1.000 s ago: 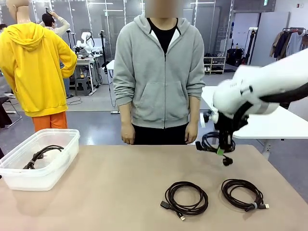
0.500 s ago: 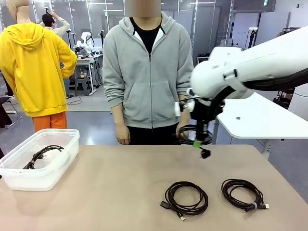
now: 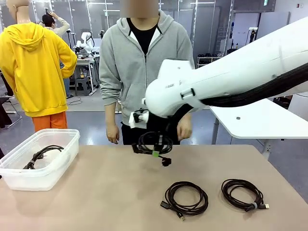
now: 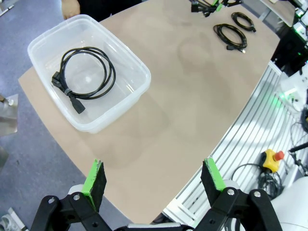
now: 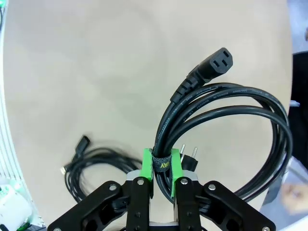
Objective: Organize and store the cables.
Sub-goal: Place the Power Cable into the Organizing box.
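The black cable (image 5: 226, 88), a coil bound with a strap, hung clear of the table (image 3: 96, 202) in the right gripper (image 5: 162, 166). The gripper's green fingers (image 5: 147, 168) were pinched narrowly on the strapped part. One plug dangled below the coil, above the middle of the table toward its far edge.

Two more cables lay flat at the near right: the middle coil (image 3: 187, 211) and, apart from it, the right coil (image 3: 250, 206). At the left end stood the clear bin (image 3: 19, 178) with a stored cable (image 3: 45, 151) inside. The left gripper (image 4: 156, 180) hovered high over that end, fingers wide and holding nothing. A person (image 3: 144, 72) stood at the far side, hands down.

The step in hand looked like setting the coil down on the table. Done well, it would need enough height for the dangling plug to pass over the table top. The release should come only with the whole coil down on the table top. That would let the loops settle flat.
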Available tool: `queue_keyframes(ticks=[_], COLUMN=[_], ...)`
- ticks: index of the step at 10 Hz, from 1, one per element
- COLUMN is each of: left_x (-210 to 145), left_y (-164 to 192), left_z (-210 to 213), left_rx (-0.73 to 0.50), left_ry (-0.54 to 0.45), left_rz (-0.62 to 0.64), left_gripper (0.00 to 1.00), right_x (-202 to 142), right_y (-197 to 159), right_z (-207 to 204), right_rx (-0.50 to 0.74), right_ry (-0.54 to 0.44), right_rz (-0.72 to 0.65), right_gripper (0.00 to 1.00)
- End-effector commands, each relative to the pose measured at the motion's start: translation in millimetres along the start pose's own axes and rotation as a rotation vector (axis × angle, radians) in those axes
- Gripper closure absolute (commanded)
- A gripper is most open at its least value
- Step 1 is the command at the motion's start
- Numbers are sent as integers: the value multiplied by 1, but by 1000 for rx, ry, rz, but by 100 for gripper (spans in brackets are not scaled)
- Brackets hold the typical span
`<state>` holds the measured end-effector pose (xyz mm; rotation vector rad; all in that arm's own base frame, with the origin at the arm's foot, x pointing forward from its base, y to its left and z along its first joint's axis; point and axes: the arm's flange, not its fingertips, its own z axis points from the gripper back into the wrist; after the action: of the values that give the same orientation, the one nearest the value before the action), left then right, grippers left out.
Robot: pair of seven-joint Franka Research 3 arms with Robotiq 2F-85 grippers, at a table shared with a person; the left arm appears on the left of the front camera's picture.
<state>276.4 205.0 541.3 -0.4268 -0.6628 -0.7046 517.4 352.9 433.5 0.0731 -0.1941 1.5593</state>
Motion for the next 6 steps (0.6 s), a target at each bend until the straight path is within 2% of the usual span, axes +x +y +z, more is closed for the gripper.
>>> queue_keyframes(ticks=[1, 3, 6], left_x=[1, 1, 1], left_y=[2, 2, 2], left_z=[0, 0, 0], left_rx=[4, 4, 4], left_ry=[-23, -23, -23], left_rz=[-4, -4, -4], left_gripper=[0, 0, 0], right_x=[26, 46, 53], right_y=[-6, -2, 2], right_z=[-17, -47, -69], right_rx=[-3, 31, 91], right_ry=[34, 40, 34], right_rz=[17, 42, 31], right_gripper=[86, 86, 86])
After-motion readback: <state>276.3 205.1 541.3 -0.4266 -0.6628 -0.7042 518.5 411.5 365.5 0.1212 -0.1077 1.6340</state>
